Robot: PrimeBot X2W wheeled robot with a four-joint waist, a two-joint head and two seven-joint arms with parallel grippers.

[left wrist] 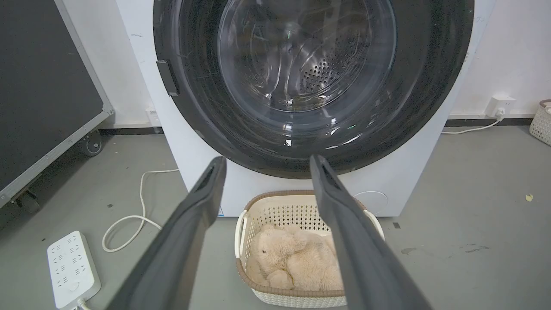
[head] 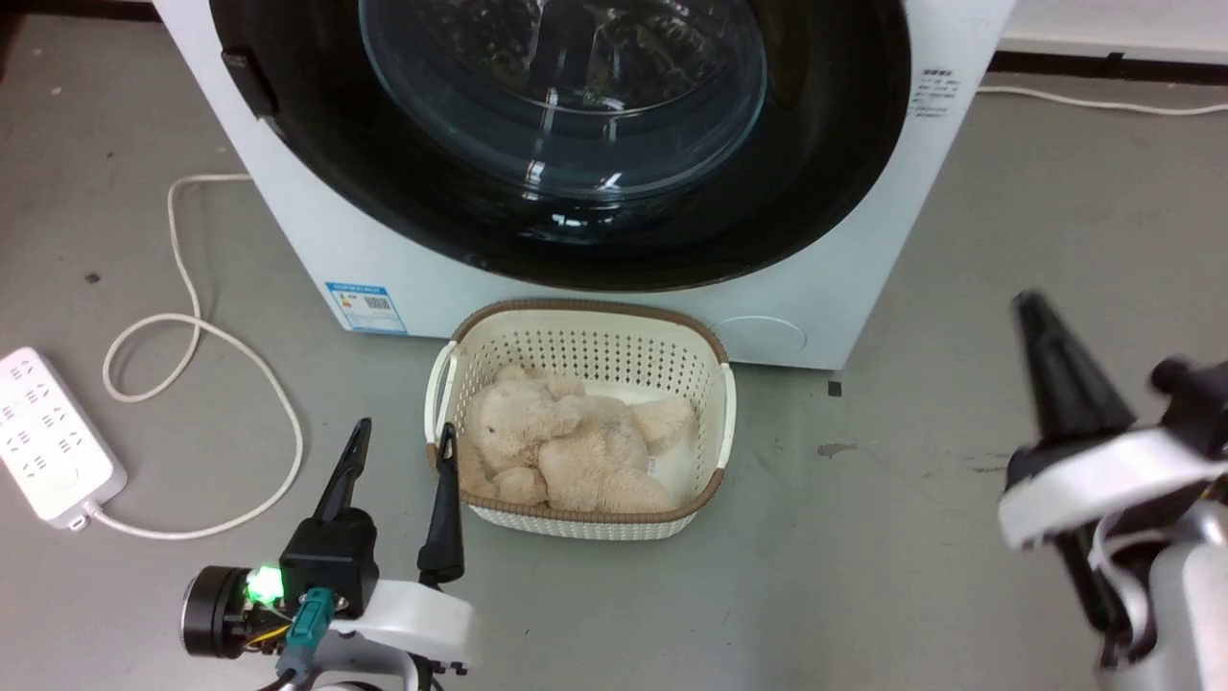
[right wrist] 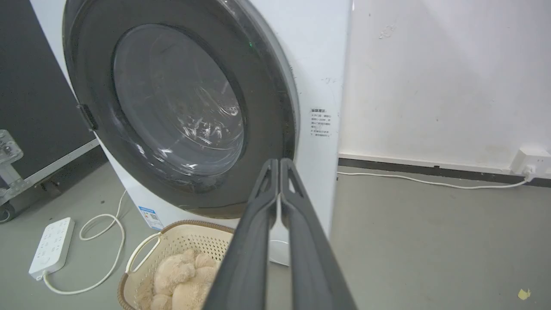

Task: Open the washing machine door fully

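Washing machine [head: 614,305], white front-loader, stands on the grey floor against a white wall. The washing machine door [head: 815,144] is glossy black with a bulging clear glass window and sits flush to the machine front, shut, with no gap along its rim in the right wrist view. There is a small dark handle [head: 247,82] at the door's left edge, and the perforated steel drum is dimly visible through the glass. A blue label [head: 365,307] is at the machine's lower left and a round cap [head: 763,336] at its lower right. A cream laundry basket [head: 595,357] with a brown rim sits on the floor just before the machine, below the door, and a beige plush bear [head: 576,441] lies inside it. Left gripper [head: 405,427] is low at the lower left, just beside the basket's left handle, with its fingers spread wide and nothing between them. In its wrist view it points toward the door's lower rim, well apart from it. Right gripper [right wrist: 280,162] is off to the machine's right, clear of the door, with its fingers pressed together tip to tip on nothing. A white power strip [head: 53,437] and a looped white cable [head: 192,326] lie on the floor to the left.
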